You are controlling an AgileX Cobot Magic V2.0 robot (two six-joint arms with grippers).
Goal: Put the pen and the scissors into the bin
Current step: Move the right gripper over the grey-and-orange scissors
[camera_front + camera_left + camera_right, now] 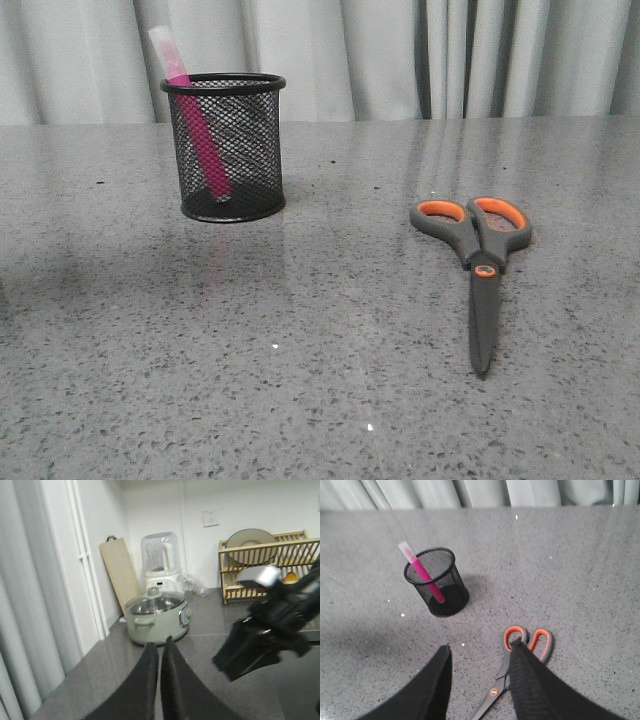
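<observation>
A: Non-task items? Grey speckled table (300, 400), pale curtain (380, 55) behind it.

B: Left wrist view: green pot (156, 617), blender (161, 562), cutting board (120, 572), wooden dish rack (270, 565).

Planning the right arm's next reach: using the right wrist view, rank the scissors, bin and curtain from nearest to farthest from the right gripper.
1. scissors, lying flat, handles partly behind one finger of the right gripper.
2. bin, upright farther out, holding the pen.
3. curtain, beyond the table's far edge.
</observation>
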